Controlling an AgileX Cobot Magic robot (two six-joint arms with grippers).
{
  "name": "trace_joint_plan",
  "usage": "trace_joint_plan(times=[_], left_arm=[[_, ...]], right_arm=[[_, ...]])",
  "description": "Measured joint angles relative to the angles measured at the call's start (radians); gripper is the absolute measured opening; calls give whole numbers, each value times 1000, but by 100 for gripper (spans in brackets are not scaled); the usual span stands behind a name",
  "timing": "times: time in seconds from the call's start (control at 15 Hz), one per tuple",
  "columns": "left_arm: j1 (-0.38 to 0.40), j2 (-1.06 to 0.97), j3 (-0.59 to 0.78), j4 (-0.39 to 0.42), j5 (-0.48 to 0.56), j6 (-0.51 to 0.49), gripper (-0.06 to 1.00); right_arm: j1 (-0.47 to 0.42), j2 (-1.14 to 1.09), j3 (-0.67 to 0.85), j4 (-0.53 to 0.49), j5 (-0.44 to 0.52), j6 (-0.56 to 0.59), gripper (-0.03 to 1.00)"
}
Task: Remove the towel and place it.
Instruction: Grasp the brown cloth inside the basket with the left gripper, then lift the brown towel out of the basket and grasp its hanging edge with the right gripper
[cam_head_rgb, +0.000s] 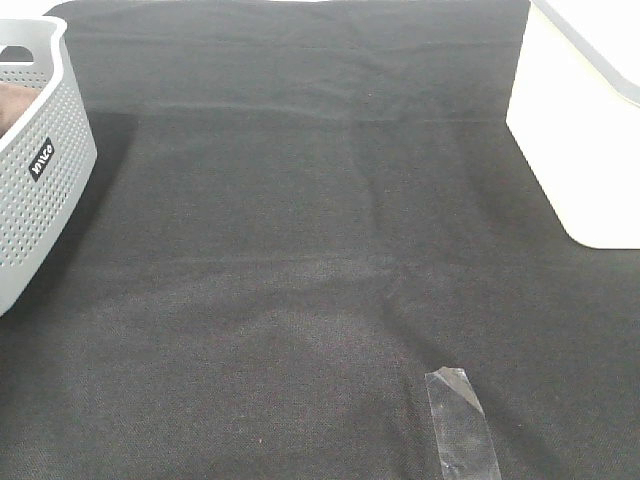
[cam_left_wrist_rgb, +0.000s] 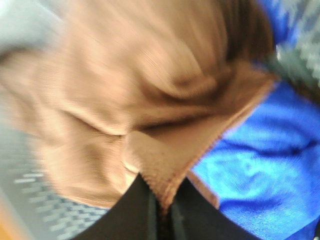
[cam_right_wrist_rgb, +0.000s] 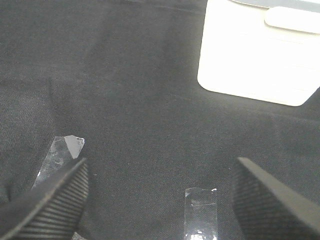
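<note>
Meanwhile, the brown towel is lying in the grey basket at the far left, beside a blue cloth, with the left gripper pinching its hemmed edge tight. From overhead, only a sliver of towel is showing, the basket running off the frame. The white box at the far right is likewise being cropped, its inside hidden. The right gripper is hovering, jaws spread, above the black tablecloth.

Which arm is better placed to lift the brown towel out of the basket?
Left. The left claw is shut on the brown towel in the grey basket; the right claw hangs open over the black cloth, empty.
</note>
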Motion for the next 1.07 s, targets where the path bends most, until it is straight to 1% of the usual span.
trace_joint_plan(times=[0.27, 0.47, 0.6, 0.73, 0.87, 0.93, 1.07], left_arm=[[-10, -149, -18, -49, 3, -3, 0], [-10, -251, -18, -140, 5, -3, 0], [-10, -318, -18, -195, 5, -33, 0], [-10, -381, -18, -290, 5, -58, 0], [-10, -425, -18, -391, 5, -60, 0], [-30, -452, -18, -438, 6, -63, 0], [-95, -478, -19, -450, 6, -63, 0]], right_arm=[[0, 0, 0, 0, 0, 0, 76], [0, 0, 0, 0, 0, 0, 76], [0, 0, 0, -5, 0, 0, 76], [0, 0, 0, -8, 0, 0, 76], [0, 0, 0, -8, -3, 0, 76], [0, 0, 0, -5, -4, -1, 76], [0, 34, -8, 25, -18, -30, 76]])
